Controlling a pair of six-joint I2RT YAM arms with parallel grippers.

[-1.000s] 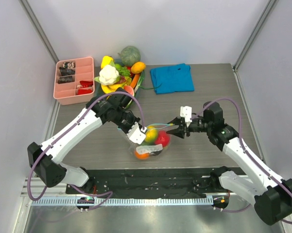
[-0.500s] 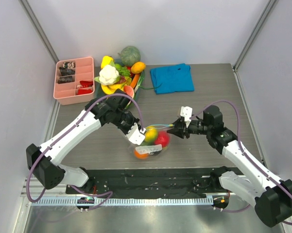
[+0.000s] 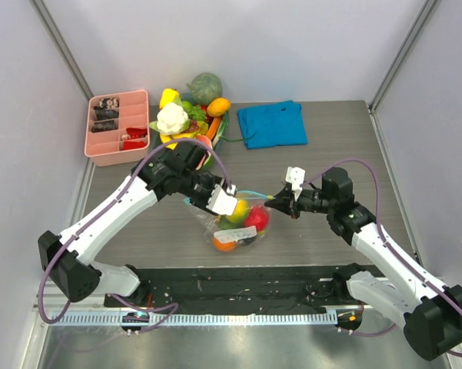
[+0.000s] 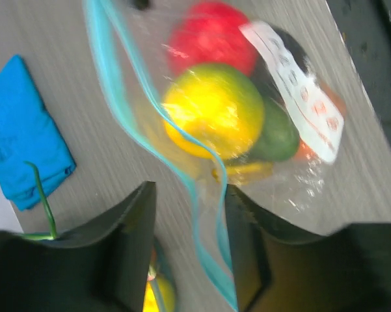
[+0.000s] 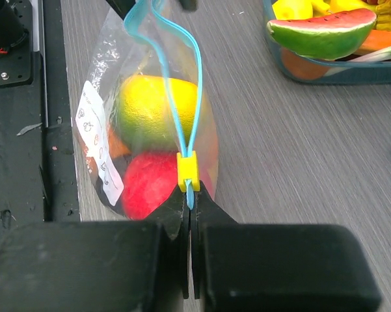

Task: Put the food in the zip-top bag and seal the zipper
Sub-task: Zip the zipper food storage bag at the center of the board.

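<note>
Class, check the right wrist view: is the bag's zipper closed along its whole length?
No, the zipper gapes, its two blue strips bowing apart above the yellow slider.

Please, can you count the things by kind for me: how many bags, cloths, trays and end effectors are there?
clear bag: 1
blue cloth: 1
pink tray: 1
end effectors: 2, the left end effector and the right end effector
Total: 5

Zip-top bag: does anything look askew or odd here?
Its zipper gapes in a loop over the fruit, unsealed; only the end by the yellow slider is pinched in the right claw. Nothing spilled.
</note>
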